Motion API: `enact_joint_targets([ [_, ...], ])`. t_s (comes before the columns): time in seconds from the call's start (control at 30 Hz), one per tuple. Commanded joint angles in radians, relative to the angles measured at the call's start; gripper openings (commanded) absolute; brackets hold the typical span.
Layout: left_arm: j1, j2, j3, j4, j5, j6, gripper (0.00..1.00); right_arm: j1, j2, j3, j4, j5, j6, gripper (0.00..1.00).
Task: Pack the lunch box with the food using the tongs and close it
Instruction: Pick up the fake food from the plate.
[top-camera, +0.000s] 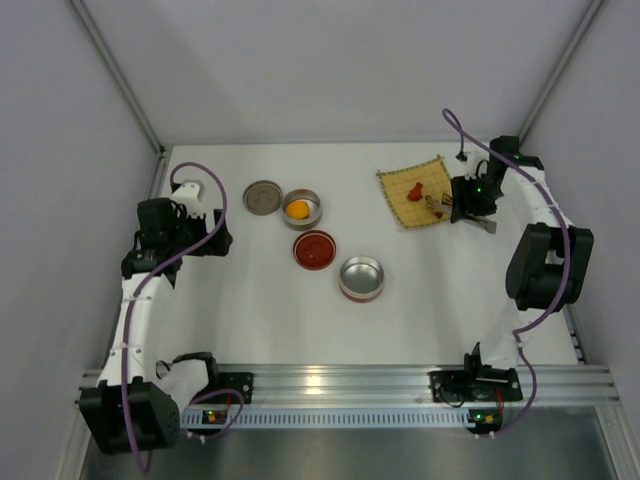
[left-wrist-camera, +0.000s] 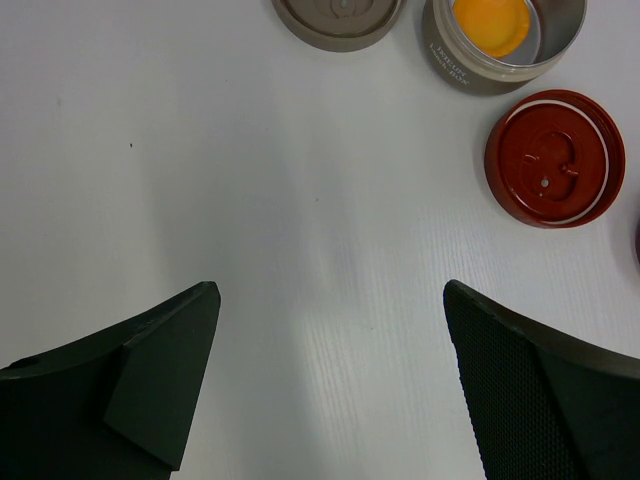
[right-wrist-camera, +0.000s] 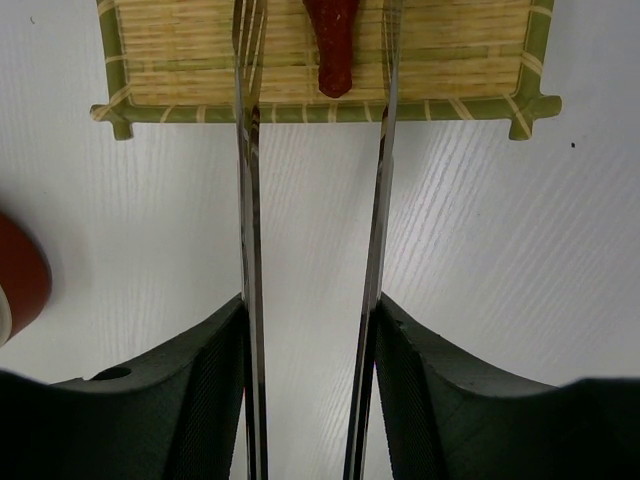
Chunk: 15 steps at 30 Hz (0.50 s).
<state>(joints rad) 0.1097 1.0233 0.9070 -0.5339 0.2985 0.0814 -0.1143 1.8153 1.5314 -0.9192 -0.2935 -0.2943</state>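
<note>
My right gripper is shut on the slim metal tongs, one arm against each finger. The tong tips reach over the bamboo mat and straddle a dark red food piece without pinching it. From above, the right gripper sits at the mat's right edge, with red food on it. The round orange food lies in a steel lunch box bowl. My left gripper hangs open and holds nothing above bare table, short of that bowl.
A grey-brown lid lies left of the orange bowl. A red lid lies in front of it. A second steel bowl, empty inside, stands to the right of the red lid. Grey walls enclose the table on three sides.
</note>
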Motion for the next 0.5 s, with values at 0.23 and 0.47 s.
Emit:
enact_joint_targets([
  [0.23,0.002,-0.006,0.029,0.025,0.01,0.004,0.99,0.007,0.021,0.006,0.069,-0.009,-0.003,0.47],
  [0.47,0.001,-0.006,0.023,0.034,-0.013,0.008,0.98,0.028,0.033,0.018,0.072,-0.004,0.001,0.46],
])
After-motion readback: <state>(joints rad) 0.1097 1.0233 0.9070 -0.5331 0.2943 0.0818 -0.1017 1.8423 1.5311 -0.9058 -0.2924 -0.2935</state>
